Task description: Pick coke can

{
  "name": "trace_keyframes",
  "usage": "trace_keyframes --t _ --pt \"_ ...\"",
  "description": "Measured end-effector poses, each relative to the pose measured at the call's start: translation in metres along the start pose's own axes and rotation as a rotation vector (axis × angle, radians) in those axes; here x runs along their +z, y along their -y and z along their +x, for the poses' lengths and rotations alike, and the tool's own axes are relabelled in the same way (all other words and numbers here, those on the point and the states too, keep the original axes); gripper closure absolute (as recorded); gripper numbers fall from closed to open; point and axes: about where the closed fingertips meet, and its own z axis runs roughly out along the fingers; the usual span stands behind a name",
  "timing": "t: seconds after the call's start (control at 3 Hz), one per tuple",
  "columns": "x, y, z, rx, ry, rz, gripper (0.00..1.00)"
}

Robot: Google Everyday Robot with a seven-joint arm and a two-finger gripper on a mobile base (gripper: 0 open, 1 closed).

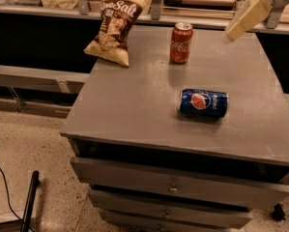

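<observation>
I have one camera only. It looks from high up on the near side of the grey cabinet (134,110), facing down and toward the far counter (47,13). It is quite near: the cabinet top fills most of the view. The gripper (241,24) hangs at the far right.

Coca-Cola on coke can (181,43), Pepsi on blue can (204,103), "Salt" on bag (116,28), gripper (248,18) top-right

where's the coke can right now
The coke can stands upright at the back of the table, right of the chip bag, behind the Pepsi can; the gripper hovers at upper right.
</observation>
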Motion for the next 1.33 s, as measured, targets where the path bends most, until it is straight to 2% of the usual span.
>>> trace_keyframes --t 0.33,0.67,1.0,1.33 --pt "0.051 0.030 0.004 0.052 0.114 0.004 0.00" --pt "0.105 0.056 0.022 0.122 0.153 0.026 0.00" --pt "0.115 0.059 0.029 0.135 0.156 0.028 0.00" --pt "0.119 0.058 0.036 0.189 0.182 0.023 0.00"
